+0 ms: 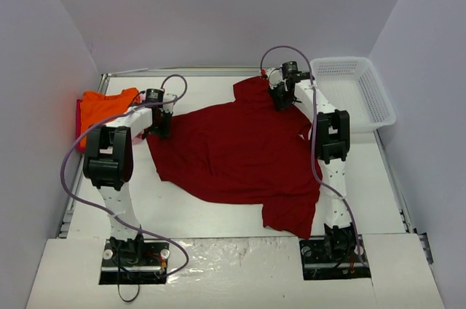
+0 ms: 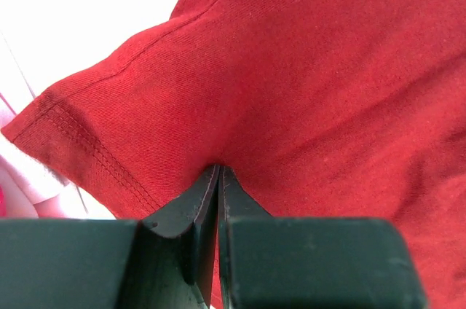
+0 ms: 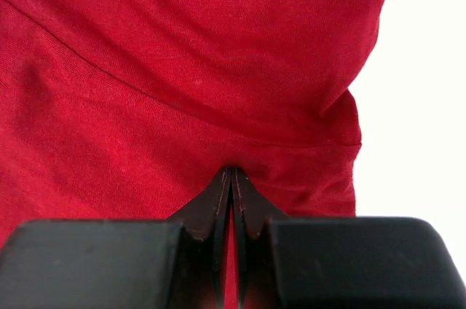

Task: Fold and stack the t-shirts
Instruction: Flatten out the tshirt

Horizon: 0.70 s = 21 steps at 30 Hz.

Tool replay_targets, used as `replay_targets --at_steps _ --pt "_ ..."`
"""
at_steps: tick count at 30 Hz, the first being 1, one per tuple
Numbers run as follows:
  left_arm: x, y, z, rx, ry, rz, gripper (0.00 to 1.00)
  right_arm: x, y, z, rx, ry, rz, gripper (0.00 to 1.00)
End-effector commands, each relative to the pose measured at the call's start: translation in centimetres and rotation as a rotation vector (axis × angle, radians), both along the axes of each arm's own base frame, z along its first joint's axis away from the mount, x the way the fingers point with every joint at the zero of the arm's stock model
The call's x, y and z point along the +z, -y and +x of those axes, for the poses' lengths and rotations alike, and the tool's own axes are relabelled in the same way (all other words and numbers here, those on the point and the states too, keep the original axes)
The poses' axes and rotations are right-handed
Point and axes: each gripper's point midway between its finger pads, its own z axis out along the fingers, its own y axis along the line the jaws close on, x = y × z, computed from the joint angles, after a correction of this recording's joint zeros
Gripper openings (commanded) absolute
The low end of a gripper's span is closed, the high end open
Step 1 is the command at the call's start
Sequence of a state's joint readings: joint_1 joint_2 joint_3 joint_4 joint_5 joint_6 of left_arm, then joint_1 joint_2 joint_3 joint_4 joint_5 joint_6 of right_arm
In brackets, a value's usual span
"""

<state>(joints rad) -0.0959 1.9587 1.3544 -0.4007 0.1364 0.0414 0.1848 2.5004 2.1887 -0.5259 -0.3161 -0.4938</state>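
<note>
Closest to the arm bases, the white tabletop (image 1: pixel 182 207) carries the near flap of the large dark red cotton t-shirt (image 1: pixel 233 152), which reaches down towards 5 o'clock and is rumpled there. The body of the shirt is spread over the middle of the table.

Farther in, at 9 o'clock of the cloth, the left gripper (image 1: pixel 159 125) has its jaws pressed together on the shirt's stitched hem. The left wrist view shows the left gripper (image 2: pixel 220 170) biting a fold of red fabric. Farther still, at about 1 o'clock, the right gripper (image 1: pixel 280 98) is likewise pinched shut on the cloth, which bunches at the fingertips in its own wrist view (image 3: pixel 231 172).

Both holds therefore sit on the far side, on a line from 9 to 1 o'clock, and the bulk of the shirt trails from them towards 5 and 6 o'clock. I judge that any fold or drag must go towards the bases, with both arms moving together.

Beyond, at 10 o'clock, a folded bright orange t-shirt (image 1: pixel 108 103) lies on a stack with other red and pink folded shirts. At 2 o'clock stands a white plastic mesh basket (image 1: pixel 382 101).
</note>
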Motion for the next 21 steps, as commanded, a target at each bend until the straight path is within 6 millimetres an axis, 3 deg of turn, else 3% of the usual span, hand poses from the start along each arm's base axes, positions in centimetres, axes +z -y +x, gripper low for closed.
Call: replay_targets --at_steps 1,7,11,21 --pt "-1.6 -1.4 -0.6 0.045 -0.064 0.07 0.02 -0.5 -0.1 -0.4 -0.006 -0.027 -0.001 0.0" --pt "-3.5 -1.9 -0.8 0.06 -0.12 0.11 0.02 -2.1 0.7 -0.4 -0.031 -0.052 -0.018 0.0" --pt "-3.3 -1.7 -0.2 0.048 -0.11 0.123 0.02 -3.0 1.7 -0.1 -0.071 -0.06 -0.036 0.0" --pt "-1.6 -1.6 3.7 0.027 -0.05 0.171 0.02 -3.3 4.9 1.3 -0.201 -0.039 -0.084 0.0"
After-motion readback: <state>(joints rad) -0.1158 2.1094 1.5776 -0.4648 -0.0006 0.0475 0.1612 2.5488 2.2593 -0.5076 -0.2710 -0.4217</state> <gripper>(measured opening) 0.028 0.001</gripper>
